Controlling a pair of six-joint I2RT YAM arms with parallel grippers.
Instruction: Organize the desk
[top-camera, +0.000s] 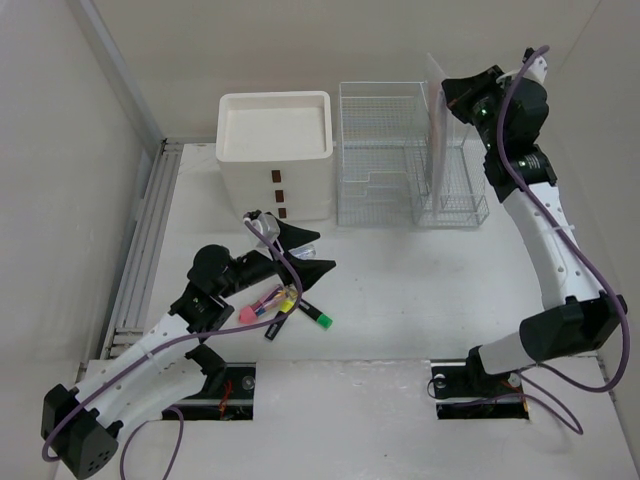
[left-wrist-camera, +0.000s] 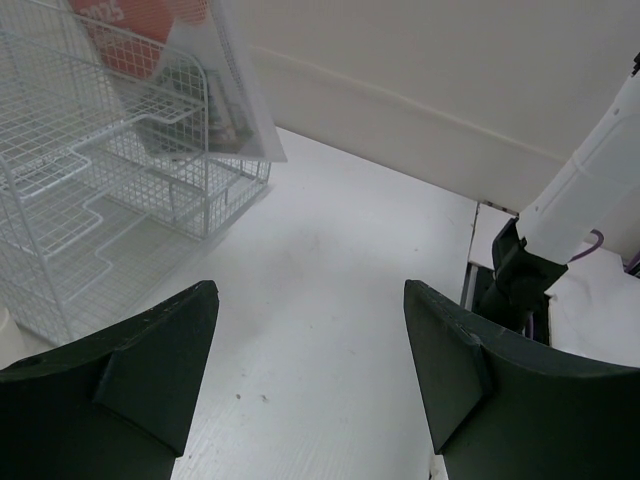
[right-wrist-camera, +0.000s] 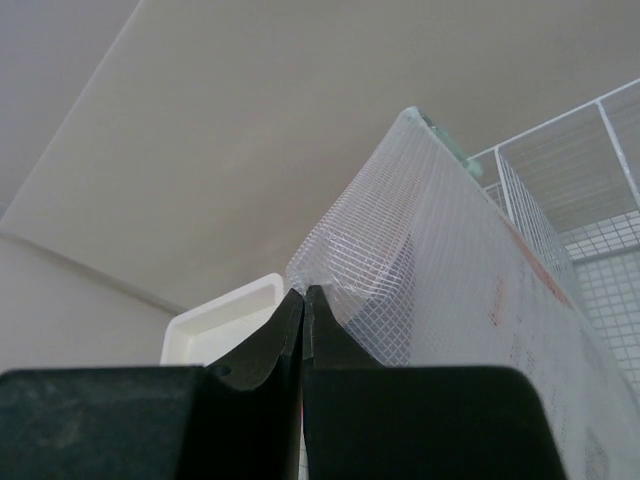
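Observation:
The white desk (top-camera: 420, 300) carries a few markers at front left: a pink one (top-camera: 262, 305), a yellow-and-black one (top-camera: 282, 312) and a green-capped one (top-camera: 318, 316). My left gripper (top-camera: 315, 252) hovers just behind them, open, with only bare desk (left-wrist-camera: 330, 330) between its fingers (left-wrist-camera: 170, 350). High at the back right, my right gripper (top-camera: 447, 100) is shut on the top corner of a translucent mesh pouch (top-camera: 438, 130). The pouch (right-wrist-camera: 440, 250) hangs upright at the wire rack, pinched at the fingertips of the right gripper (right-wrist-camera: 303, 292).
A white drawer unit (top-camera: 275, 150) with brown handles stands at the back, its top tray (right-wrist-camera: 220, 325) visible past the right fingers. The white wire-mesh rack (top-camera: 385, 150) sits beside it. Beige walls enclose the desk. The right arm's base (left-wrist-camera: 520, 280) is at the near edge.

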